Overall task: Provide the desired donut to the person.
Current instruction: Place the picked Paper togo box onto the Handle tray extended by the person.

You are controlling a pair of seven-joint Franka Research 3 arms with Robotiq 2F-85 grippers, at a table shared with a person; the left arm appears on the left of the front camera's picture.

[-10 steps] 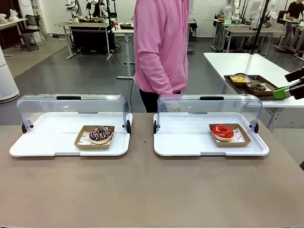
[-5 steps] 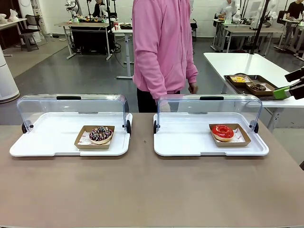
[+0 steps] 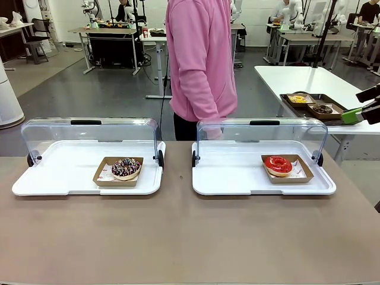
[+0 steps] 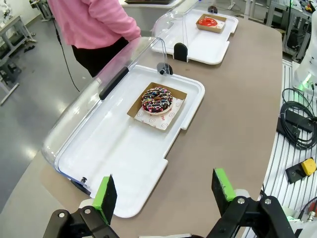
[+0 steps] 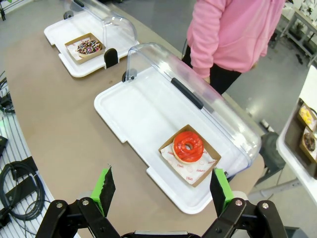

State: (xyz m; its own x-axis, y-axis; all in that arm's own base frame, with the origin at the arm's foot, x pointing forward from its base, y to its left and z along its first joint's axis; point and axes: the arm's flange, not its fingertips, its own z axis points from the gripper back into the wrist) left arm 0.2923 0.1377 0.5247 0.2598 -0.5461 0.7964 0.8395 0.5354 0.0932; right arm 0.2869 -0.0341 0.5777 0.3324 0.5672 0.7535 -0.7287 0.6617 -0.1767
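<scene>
Since a moment ago the person (image 3: pixel 200 59) has turned a little; the hand by the hip has gone from sight. My trays haven't moved. Ahead of my left pincer (image 4: pixel 166 196), its jaws spread wide and empty, the chocolate sprinkled donut (image 4: pixel 157 99) sits in its cardboard tray on the left white tray (image 4: pixel 99 153). Beyond my right pincer (image 5: pixel 163 192), equally wide and empty, the red glazed donut (image 5: pixel 187 147) lies on the right white tray (image 5: pixel 133 114). The person, in a pink hoodie, stands past both lids.
</scene>
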